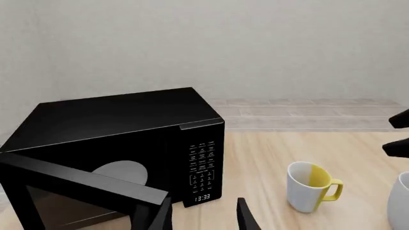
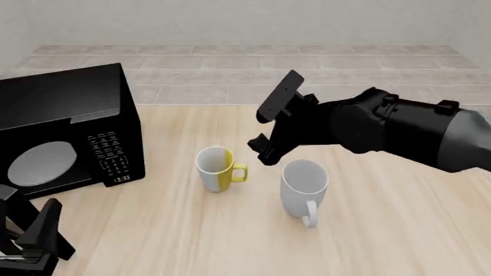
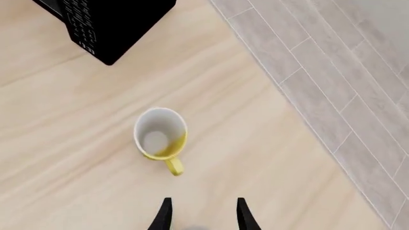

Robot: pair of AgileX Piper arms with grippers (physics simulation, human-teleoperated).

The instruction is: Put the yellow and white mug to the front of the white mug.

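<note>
Pale wood-grain worktop (image 2: 176, 230) spreading wide across the near scene. Black microwave (image 2: 65, 123) standing at far left, door (image 1: 76, 179) swung open, grey turntable (image 2: 42, 164) visible inside. Grey tiled floor (image 2: 230, 69) running beyond the far edge. Plain off-white wall (image 2: 245, 20) behind, evenly lit.

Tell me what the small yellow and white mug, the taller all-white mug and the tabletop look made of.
The yellow and white mug looks like glazed ceramic: smooth, thick-rimmed. The white mug looks the same, plain white and slightly glossy. The tabletop shows pale wood grain in a matte finish; wood or laminate, the render leaves open.
</note>
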